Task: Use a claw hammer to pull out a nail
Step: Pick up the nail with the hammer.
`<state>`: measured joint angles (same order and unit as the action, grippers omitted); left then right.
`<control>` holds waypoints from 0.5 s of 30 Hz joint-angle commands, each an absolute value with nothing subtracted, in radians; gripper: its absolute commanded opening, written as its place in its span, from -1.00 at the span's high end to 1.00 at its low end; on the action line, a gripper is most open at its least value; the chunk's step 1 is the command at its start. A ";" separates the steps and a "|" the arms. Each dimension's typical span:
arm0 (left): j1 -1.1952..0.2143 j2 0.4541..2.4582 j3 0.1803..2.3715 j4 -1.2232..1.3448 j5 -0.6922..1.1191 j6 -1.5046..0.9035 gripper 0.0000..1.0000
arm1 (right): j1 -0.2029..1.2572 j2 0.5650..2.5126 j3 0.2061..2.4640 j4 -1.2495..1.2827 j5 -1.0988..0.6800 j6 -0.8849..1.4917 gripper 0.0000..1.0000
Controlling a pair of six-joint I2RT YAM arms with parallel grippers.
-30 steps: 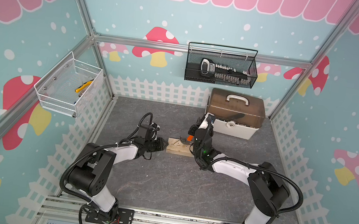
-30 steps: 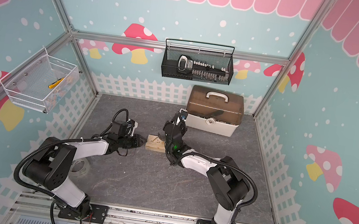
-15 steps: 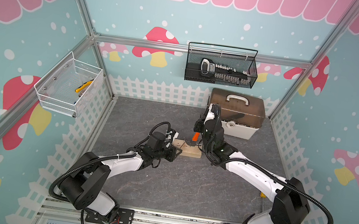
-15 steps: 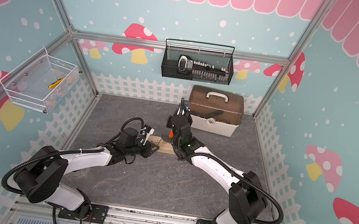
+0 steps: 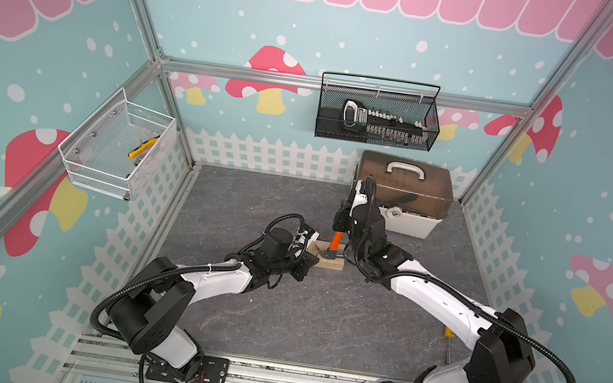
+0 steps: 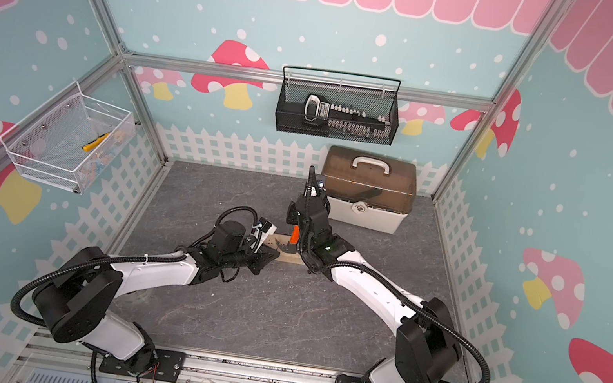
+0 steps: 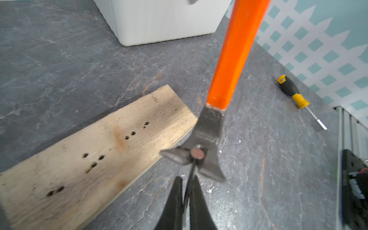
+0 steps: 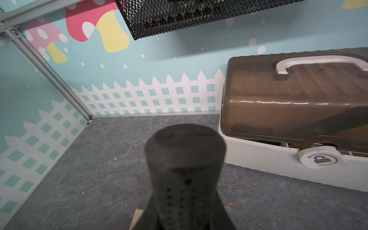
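Observation:
The claw hammer (image 7: 229, 65) stands nearly upright, its steel head (image 7: 209, 127) low beside the end of the wood board (image 7: 95, 163). The nail's flat head (image 7: 197, 154) sits in the claw, clear of the board. My left gripper (image 7: 186, 179) is shut on the nail's thin shaft, which runs between its black fingers (image 7: 176, 197). My right gripper (image 8: 184, 209) is shut on the hammer's black handle (image 8: 185, 159). In both top views the orange neck (image 5: 335, 240) (image 6: 295, 235) rises over the board (image 5: 333, 264) (image 6: 290, 258), between the left gripper (image 5: 311, 261) and the right gripper (image 5: 345, 223).
A white toolbox with a brown lid (image 5: 402, 198) stands just behind the right arm. A yellow-handled screwdriver (image 7: 294, 93) lies on the floor by the right fence. A black wire basket (image 5: 377, 116) and a white mesh basket (image 5: 118, 148) hang on the walls. The board has several empty nail holes.
The left gripper has reached across to the hammer's claw and shut on the nail. The right arm has stretched out and tipped the hammer handle up toward the toolbox.

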<state>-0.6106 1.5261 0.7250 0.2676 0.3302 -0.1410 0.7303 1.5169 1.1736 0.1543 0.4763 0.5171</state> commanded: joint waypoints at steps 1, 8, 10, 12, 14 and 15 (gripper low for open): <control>-0.609 1.520 0.727 0.315 0.338 -0.117 1.00 | 0.722 1.463 1.173 0.209 0.465 0.519 1.00; -0.608 1.508 0.740 0.271 0.357 -0.091 1.00 | 0.711 1.438 1.098 0.212 0.345 0.362 1.00; -0.608 1.514 0.742 0.267 0.377 -0.081 1.00 | 0.704 1.422 1.079 0.196 0.310 0.330 1.00; -0.608 1.521 0.750 0.246 0.414 -0.067 1.00 | 0.696 1.405 1.069 0.165 0.281 0.302 1.00; -0.609 1.529 0.756 0.239 0.443 -0.064 1.00 | 0.688 1.393 1.058 0.144 0.288 0.298 1.00; -0.608 1.528 0.758 0.236 0.437 -0.078 1.00 | 0.683 1.387 1.054 0.128 0.288 0.299 1.00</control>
<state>-0.6109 1.5257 0.7258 0.2584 0.3992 -0.1081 0.6933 1.4490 1.0508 0.1196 0.3195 0.3481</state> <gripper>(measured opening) 0.050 0.216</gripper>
